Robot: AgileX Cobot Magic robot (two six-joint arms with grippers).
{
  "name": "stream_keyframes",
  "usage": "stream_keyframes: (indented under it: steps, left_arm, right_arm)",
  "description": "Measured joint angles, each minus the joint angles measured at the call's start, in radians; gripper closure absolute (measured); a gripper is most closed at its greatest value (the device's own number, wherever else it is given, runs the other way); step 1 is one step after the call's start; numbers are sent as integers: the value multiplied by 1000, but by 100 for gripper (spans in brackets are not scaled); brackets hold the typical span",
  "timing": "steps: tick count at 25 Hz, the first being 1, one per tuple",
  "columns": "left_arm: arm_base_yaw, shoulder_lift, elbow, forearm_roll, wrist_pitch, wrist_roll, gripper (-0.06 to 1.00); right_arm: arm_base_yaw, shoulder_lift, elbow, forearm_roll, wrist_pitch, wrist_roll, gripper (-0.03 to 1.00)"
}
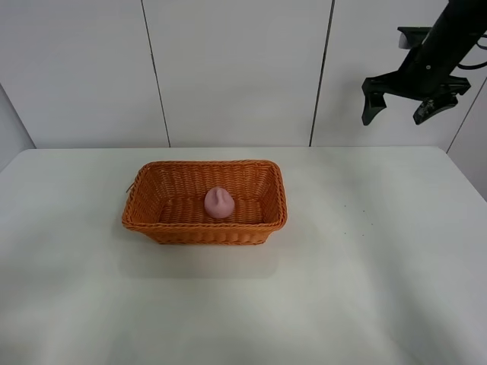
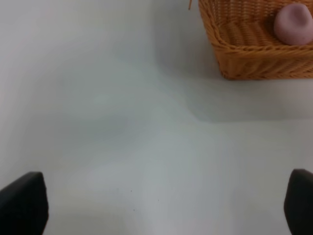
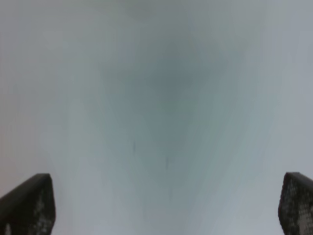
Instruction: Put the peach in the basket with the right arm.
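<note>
The pale pink peach (image 1: 218,203) lies inside the orange-brown wicker basket (image 1: 160,225) in the middle of the white table. Both also show in the left wrist view, the peach (image 2: 293,23) resting against the wall of the basket (image 2: 254,54). My right gripper (image 1: 396,109) hangs high above the table's far right, well away from the basket, open and empty. Its two dark fingertips (image 3: 29,205) stand far apart over bare table. The left gripper (image 2: 161,205) is open too, with nothing between its fingers, and is out of the high view.
The white table (image 1: 365,289) stretches around the basket, with its far edge against a white panelled wall (image 1: 236,68). A loose wicker strand sticks out at the basket's left corner (image 1: 131,187).
</note>
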Motion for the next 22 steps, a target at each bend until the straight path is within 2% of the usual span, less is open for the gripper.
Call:
stream_keyframes:
  steps: [11, 14, 17, 18, 19, 22]
  left_arm:
    - [0, 0, 0, 0, 0, 0, -5]
    - [0, 0, 0, 0, 0, 0, -5]
    - [0, 0, 0, 0, 0, 0, -5]
    - [0, 0, 0, 0, 0, 0, -5]
    - [0, 0, 0, 0, 0, 0, -5]
    - [0, 0, 0, 0, 0, 0, -5]
  right_arm:
    - [0, -696, 784, 4, 6, -70, 27]
    - [0, -890, 978, 4, -30, -73, 27]
    - [0, -1111, 1139, 5, -90, -73, 27]
    - [0, -1111, 1139, 5, -90, -73, 27]
    - [0, -1248, 1226, 5, -120, -73, 27]
    - [0, -1464, 1321, 8, -159, -74, 27]
